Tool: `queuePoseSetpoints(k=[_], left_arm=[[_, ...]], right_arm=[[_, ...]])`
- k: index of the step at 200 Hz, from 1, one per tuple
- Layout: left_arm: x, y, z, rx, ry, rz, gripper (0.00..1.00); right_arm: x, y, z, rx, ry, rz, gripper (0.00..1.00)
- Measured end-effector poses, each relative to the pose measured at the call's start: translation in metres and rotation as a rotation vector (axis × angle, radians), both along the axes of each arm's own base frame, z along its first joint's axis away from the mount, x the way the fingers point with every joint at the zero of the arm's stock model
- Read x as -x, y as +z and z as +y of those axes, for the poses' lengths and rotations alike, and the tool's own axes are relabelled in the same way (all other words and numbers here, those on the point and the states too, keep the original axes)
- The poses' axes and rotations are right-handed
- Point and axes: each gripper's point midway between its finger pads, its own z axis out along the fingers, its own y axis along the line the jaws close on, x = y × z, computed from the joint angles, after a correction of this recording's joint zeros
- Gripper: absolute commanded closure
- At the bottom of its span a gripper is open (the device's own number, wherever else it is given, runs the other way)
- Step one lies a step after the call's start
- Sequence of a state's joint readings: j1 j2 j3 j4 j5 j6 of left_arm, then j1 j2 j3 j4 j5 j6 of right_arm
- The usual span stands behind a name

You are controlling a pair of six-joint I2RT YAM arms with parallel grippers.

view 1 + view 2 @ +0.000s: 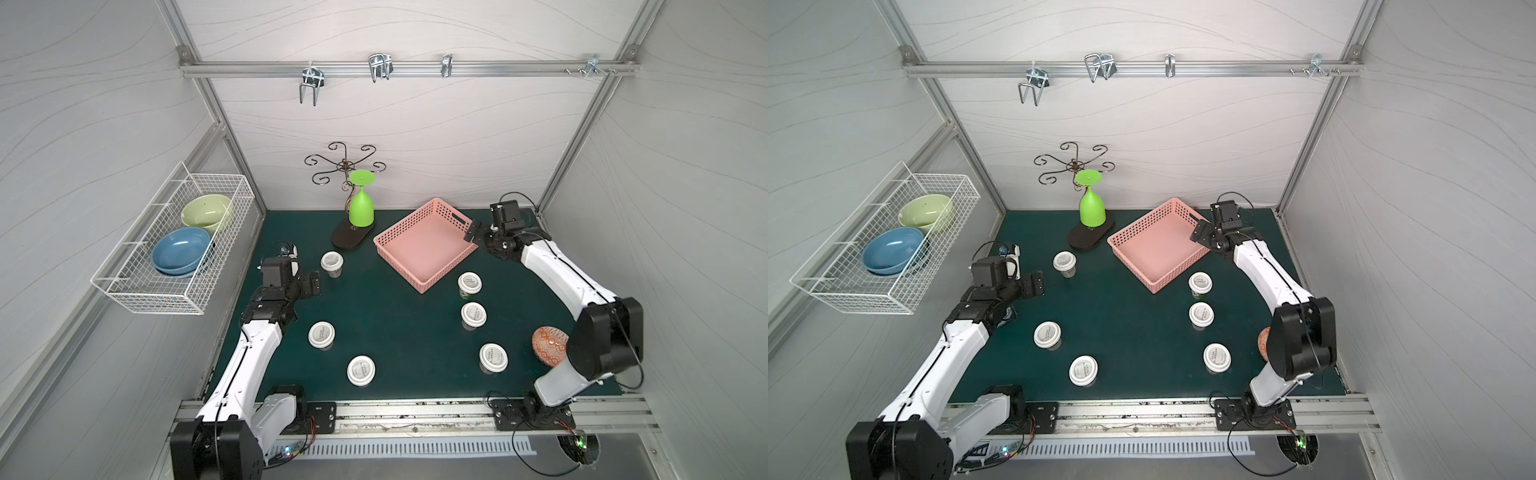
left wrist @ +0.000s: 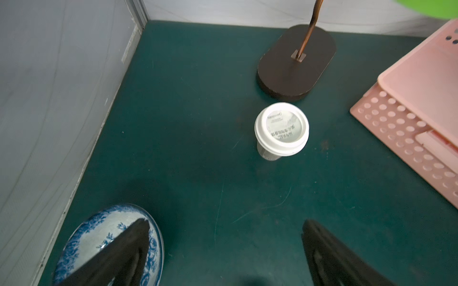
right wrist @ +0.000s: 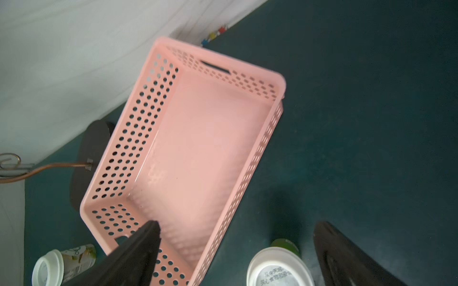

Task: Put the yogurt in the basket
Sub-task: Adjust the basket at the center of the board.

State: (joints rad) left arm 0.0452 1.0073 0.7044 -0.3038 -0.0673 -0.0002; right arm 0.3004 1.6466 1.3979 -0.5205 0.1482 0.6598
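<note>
Across the green bench, all six yogurt cups stand upright, three in the left half of both top views and three in the right. None touches another. The pink basket sits empty at upper centre-right.

Left pincer: jaws wide apart, holding nothing. It points toward the upper-left cup, which the left wrist view shows ahead of the fingers and off the line midway between them.

Right pincer: jaws likewise spread and empty, held by the basket's right-hand corner in both top views. The right wrist view shows the cup beside the basket between the fingers, nearer one of them.

Assessment: no pick has begun.

Recommendations:
- Swing the left pincer until the cup sits midway between the fingers before you lower.
- Close on the body under the lid. The lid overhangs the body, and a grip on it alone would, in my judgement, slip or lift it off.
- Keep clear of the dark stand base just beyond that cup and of the blue-patterned dish beneath one finger.
- On the right side, the cup stands close to the basket wall, so bring the fingers down alongside the wall, not across it.
- Lift straight, clear the rim, and release low so the cup lands upright.
</note>
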Motion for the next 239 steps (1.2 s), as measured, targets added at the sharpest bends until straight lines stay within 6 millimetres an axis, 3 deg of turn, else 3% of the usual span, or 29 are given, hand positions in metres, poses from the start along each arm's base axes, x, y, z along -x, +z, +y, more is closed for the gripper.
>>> queuePoseSetpoints(k=[42,79,135,142,155,195,219,239], left_arm=[[0.004,-0.010,0.000,0.001,0.001,0.022,0.01],[0.005,-0.009,0.001,0.001,0.003,0.022,0.01],[0.004,-0.009,0.000,0.006,-0.001,0.021,0.01],[0.004,-0.009,-0.001,0.007,-0.002,0.021,0.01],[0.004,-0.009,-0.001,0.007,-0.002,0.021,0.01],[0.004,-0.009,0.000,0.010,-0.002,0.020,0.01],[0.005,-0.008,-0.001,0.012,-0.004,0.017,0.01],[0.005,-0.007,-0.001,0.012,-0.005,0.014,0.01]], right_arm=[[-0.013,-0.041,0.008,0.020,-0.027,0.125,0.01],[-0.029,-0.073,0.011,0.043,-0.047,0.199,0.10],[-0.040,-0.110,0.015,0.044,-0.084,0.272,0.56],[-0.040,-0.114,0.015,0.044,-0.088,0.280,0.57],[-0.041,-0.117,0.016,0.039,-0.095,0.285,0.61],[-0.045,-0.116,0.016,0.003,-0.136,0.285,0.89],[-0.046,-0.115,0.013,-0.029,-0.158,0.292,0.99],[-0.045,-0.113,0.011,-0.040,-0.169,0.300,1.00]])
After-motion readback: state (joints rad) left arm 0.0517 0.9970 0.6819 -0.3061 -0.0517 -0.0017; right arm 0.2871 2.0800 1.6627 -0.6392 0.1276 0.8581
